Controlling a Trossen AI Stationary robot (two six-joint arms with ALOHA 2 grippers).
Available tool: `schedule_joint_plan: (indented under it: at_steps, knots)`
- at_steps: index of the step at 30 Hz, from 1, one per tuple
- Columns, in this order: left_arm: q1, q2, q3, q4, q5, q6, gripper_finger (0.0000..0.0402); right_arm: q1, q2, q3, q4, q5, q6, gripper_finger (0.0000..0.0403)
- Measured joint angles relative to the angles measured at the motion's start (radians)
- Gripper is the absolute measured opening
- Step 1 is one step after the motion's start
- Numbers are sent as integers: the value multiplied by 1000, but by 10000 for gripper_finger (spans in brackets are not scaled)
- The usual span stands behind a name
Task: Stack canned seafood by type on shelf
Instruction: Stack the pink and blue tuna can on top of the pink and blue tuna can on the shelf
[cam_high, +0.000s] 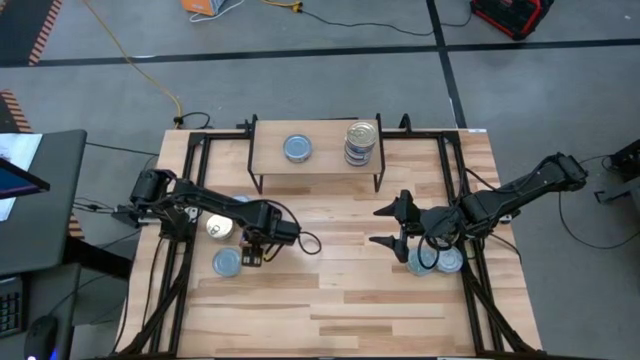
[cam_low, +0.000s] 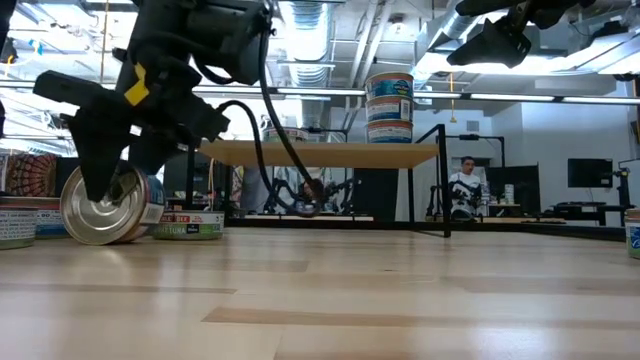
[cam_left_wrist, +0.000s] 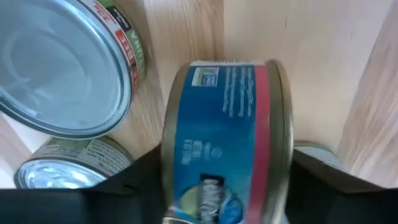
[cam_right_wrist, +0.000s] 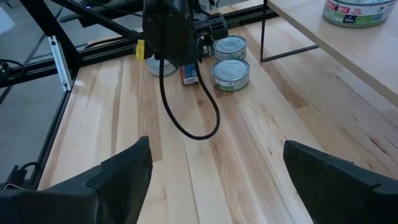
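Note:
A blue-labelled tin with a red band (cam_left_wrist: 227, 106) stands on its rim on the table. My left gripper (cam_left_wrist: 227, 186) comes down over it and is closing on it; in the high view this gripper (cam_high: 255, 252) is at the table's left. Three more tins (cam_high: 220, 227) (cam_high: 228, 262) lie flat beside it. The shelf (cam_high: 320, 160) stands at the far middle and carries a single bluish-topped tin (cam_high: 296, 148) and a stack of tins (cam_high: 361, 143). My right gripper (cam_high: 385, 226) hovers open at mid right, above the table. My left gripper is closing on the tin at its two flat faces, one finger (cam_low: 95, 165) in front of the silver face (cam_low: 115, 215) and the other behind the tin. The fingers come from above, pointing down. The tin is on edge, its lower rim (cam_low: 105, 241) on the table.
Two flat tins (cam_high: 425, 262) (cam_high: 452, 260) lie under the right arm near the table's right edge. Green-labelled tins (cam_low: 190, 222) (cam_low: 15, 225) lie close around the left gripper. A black frame (cam_high: 470, 250) runs along both table sides. Bare wood (cam_high: 330, 300) spans the near middle.

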Motion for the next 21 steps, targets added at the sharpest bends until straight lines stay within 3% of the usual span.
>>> schedule_joint_plan:
  at_steps: [3,10,15,21]
  knots:
    - [-7,0,0,-16,12,-3,174,0,0,0,-1,0,0,382]
    - [-8,-57,91,-18,67,-24,176,17,0,0,-62,-11,0,382]
    - [-8,-207,115,243,-41,-48,176,16,44,0,-11,-11,-37,382]
    - [-9,-331,82,566,-186,-44,176,-31,193,0,263,-4,-254,382]
